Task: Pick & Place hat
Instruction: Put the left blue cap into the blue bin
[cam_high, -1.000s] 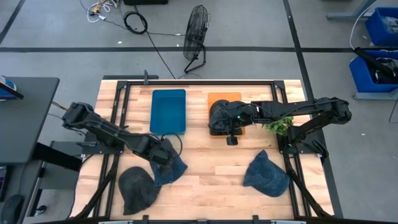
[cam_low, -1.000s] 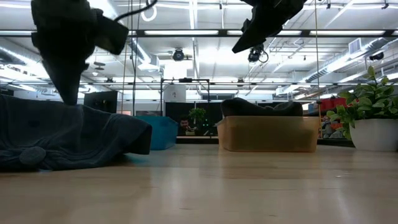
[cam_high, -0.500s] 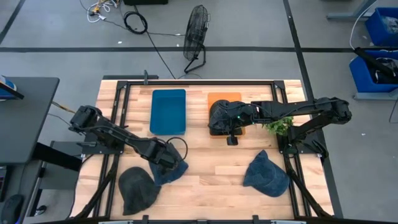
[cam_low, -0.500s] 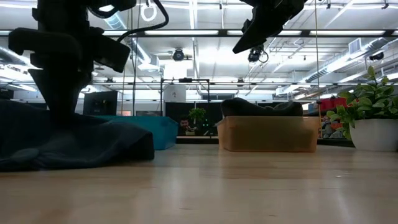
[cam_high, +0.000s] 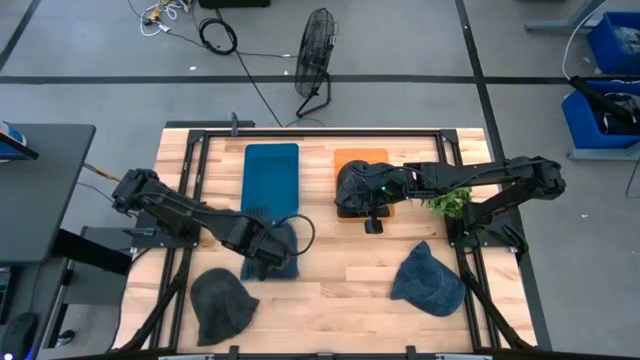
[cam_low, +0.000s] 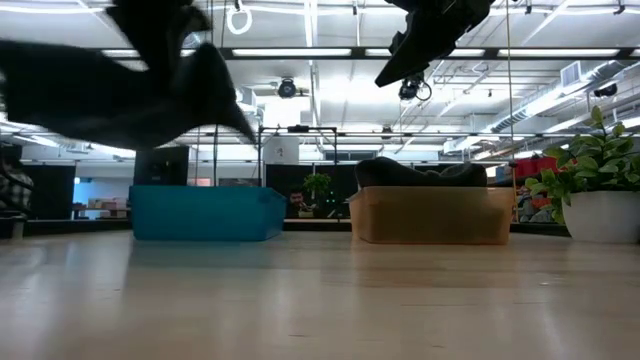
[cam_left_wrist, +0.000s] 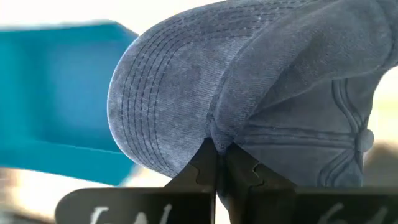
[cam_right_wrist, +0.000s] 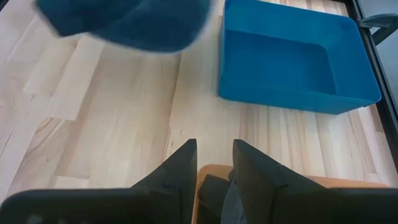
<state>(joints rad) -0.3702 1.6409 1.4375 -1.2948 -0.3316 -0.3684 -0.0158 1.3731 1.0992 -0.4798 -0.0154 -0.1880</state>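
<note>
My left gripper (cam_high: 264, 254) is shut on a blue denim hat (cam_high: 283, 240), which is up off the table just near of the blue bin (cam_high: 270, 175). In the low view the hat (cam_low: 110, 85) shows high above the tabletop. A dark grey hat (cam_high: 222, 305) lies on the wood at the near left. Another blue hat (cam_high: 428, 282) lies at the near right. My right gripper (cam_right_wrist: 214, 165) stands open over the orange bin (cam_high: 362, 158), which holds a dark hat (cam_high: 352, 188). My left gripper pinches a fold of the denim hat (cam_left_wrist: 214, 138) between its two fingertips, where the brim runs into the crown. The fingers come from above, slanting down. The hat is lifted clear of the table, and its crown bulges out beyond the fingertips.
A potted plant (cam_high: 447, 203) stands right of the orange bin, under my right arm. The blue bin (cam_right_wrist: 292, 56) has nothing in it. Bare wood lies between the two hats at the near edge.
My left gripper has shut on the blue denim hat and risen with it, moving a little toward the far edge and the blue bin. The hat, which lay on the table beside the grey hat, now hangs clear of it. The grey hat has stayed where it was.
</note>
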